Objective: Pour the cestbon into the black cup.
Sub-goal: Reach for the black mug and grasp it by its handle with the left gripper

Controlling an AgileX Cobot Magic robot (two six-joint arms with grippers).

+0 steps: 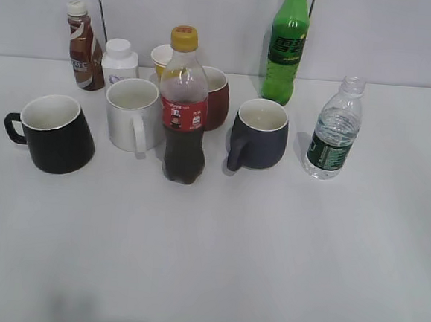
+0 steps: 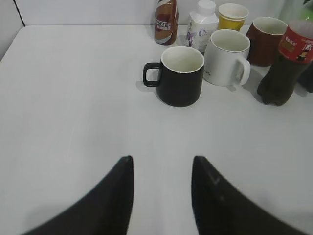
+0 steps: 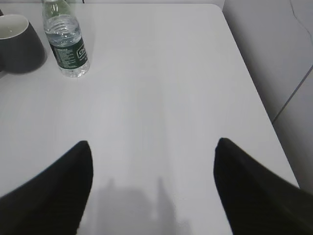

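cestbon (image 1: 335, 131) and black cup (image 1: 52, 133) stand upright, well apart.

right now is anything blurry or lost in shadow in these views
Exterior view: even light, soft shadows, cestbon and black cup clear. Left wrist view: left gripper blurred, mugs sharp. Right wrist view: right gripper casts a faint shadow on the table.

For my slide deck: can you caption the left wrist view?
Half-open left gripper hovers over the white table, facing the black cup with its handle pointing left.

Black cup (image 1: 55, 135) far left, cestbon (image 1: 334, 130) far right.
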